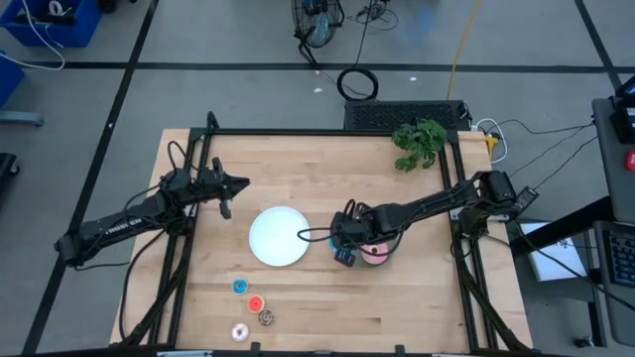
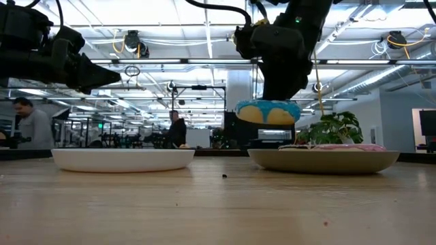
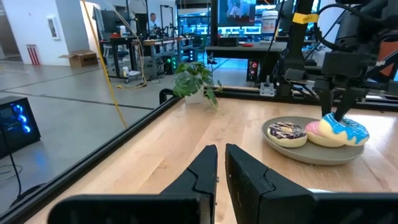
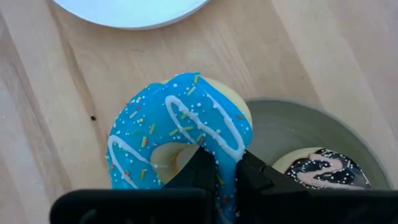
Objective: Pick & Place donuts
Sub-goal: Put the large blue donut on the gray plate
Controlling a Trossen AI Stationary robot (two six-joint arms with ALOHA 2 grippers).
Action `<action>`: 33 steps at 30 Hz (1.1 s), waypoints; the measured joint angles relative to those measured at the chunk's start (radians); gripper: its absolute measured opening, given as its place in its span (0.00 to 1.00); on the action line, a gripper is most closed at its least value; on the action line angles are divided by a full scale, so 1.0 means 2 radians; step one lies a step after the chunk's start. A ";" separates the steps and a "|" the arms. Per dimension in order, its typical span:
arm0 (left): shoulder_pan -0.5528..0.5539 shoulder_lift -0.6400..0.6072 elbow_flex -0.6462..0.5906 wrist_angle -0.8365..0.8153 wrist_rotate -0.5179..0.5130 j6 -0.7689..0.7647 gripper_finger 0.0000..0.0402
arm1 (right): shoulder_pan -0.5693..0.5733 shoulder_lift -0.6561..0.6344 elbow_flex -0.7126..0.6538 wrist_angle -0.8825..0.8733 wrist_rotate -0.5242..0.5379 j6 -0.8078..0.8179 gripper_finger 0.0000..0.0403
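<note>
Two arms reach over the wooden counter (image 1: 397, 288). The right hand (image 4: 219, 171) is clamped on the blue sprinkled donut (image 4: 180, 134), its fingers pinching the ring's rim through the hole. In the low view that donut (image 2: 268, 112) hangs clear above the near edge of the grey plate (image 2: 323, 160), touching nothing but the hand. The pink donut (image 3: 316, 128) and the brown donut with white drizzle (image 3: 286, 132) lie on the grey plate, side by side. The white plate (image 1: 279, 236) sits just beside the grey one, toward the counter's middle.

Four tiny donuts lie on the counter near its front edge, apart from both plates: blue (image 1: 239, 288), red (image 1: 256, 304), brown (image 1: 266, 317) and white (image 1: 240, 332).

The left hand (image 3: 220, 163) hovers over the counter's left part, well apart from the plates, its fingers almost together with only a narrow gap and nothing between them. A green plant (image 1: 420, 144) stands at the far right corner.
</note>
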 joint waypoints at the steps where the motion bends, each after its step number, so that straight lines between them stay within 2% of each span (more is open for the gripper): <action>1: 0.000 0.000 0.000 0.001 0.000 0.001 0.09 | 0.000 0.000 0.000 0.000 0.000 0.000 0.03; 12: 0.000 0.000 0.000 0.002 0.000 -0.014 0.09 | 0.002 0.000 0.000 -0.010 -0.001 -0.005 0.03; 24: 0.000 0.000 0.000 0.021 -0.001 -0.026 0.09 | 0.002 0.000 0.000 -0.011 -0.001 -0.072 0.03; 33: 0.000 0.000 0.000 0.044 -0.005 -0.015 0.09 | 0.008 0.000 -0.006 0.041 0.001 -0.111 0.03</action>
